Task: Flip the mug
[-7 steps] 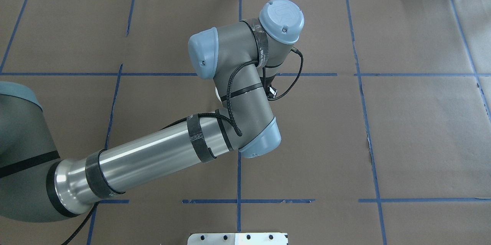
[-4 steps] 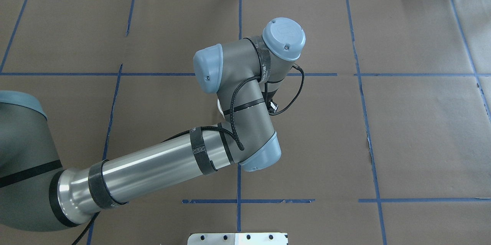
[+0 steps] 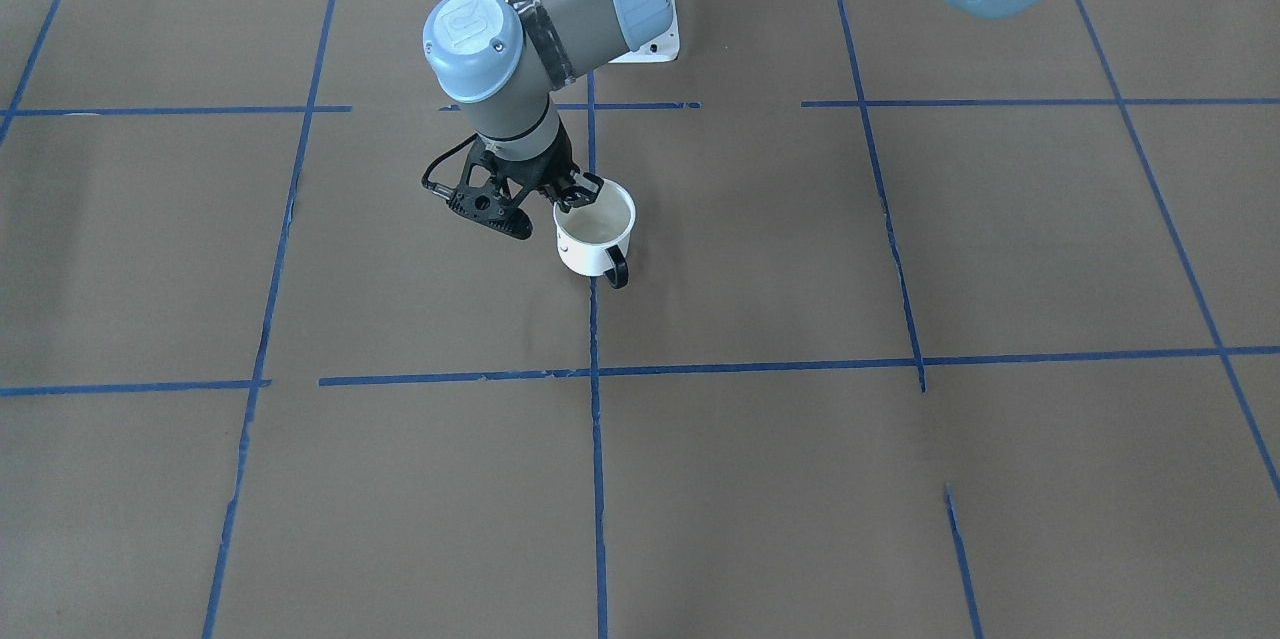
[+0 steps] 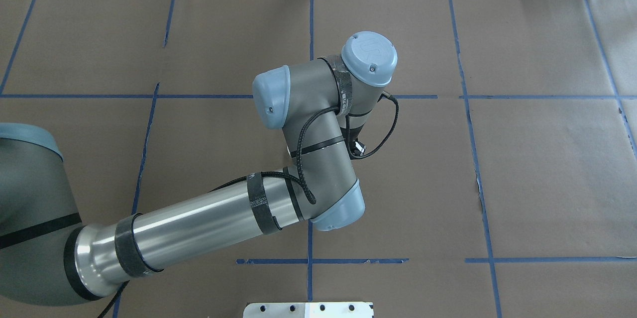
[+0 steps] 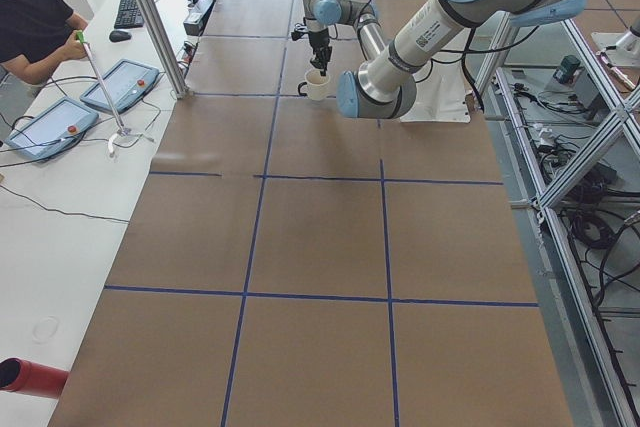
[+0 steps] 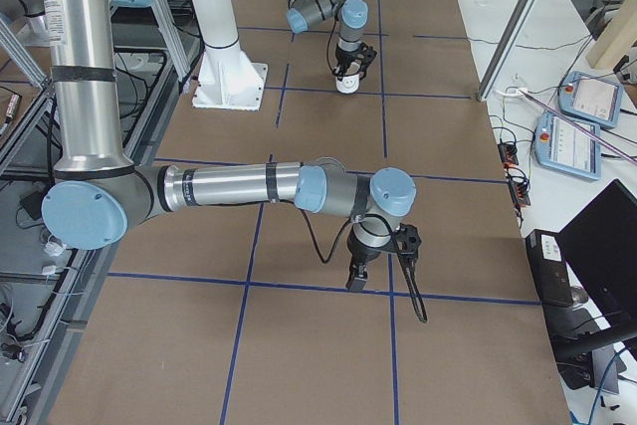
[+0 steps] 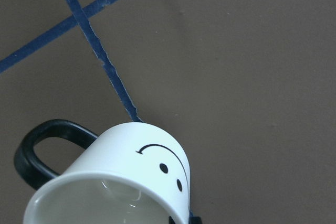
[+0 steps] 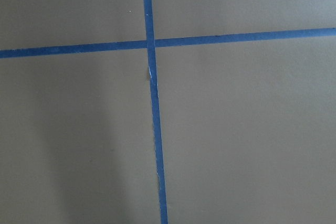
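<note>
Brown paper covers the table (image 3: 900, 479), crossed by blue tape lines (image 3: 597, 479). The left arm (image 4: 199, 218) stretches over the middle. Its left gripper (image 3: 580, 191) points down, pinched narrow on the rim of the mug (image 3: 585, 254) — upright just beneath the fingers, mouth up, black handle (image 3: 618, 271) on the side away from the wrist. The right gripper (image 6: 356, 284) hovers well apart from the left one — wide or narrow, I cannot tell.

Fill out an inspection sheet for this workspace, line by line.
Surface: brown paper gridded with blue tape.
Job's things: mug upright, mouth up, handle toward the operators' side.
Clutter: nothing seen.
End effectors: left end effector appears shut on the mug's rim; right end effector hovering over the paper, state cannot be told.
Cables: black cable looped off the left arm.
Surroundings: person at a side bench with tablets.
</note>
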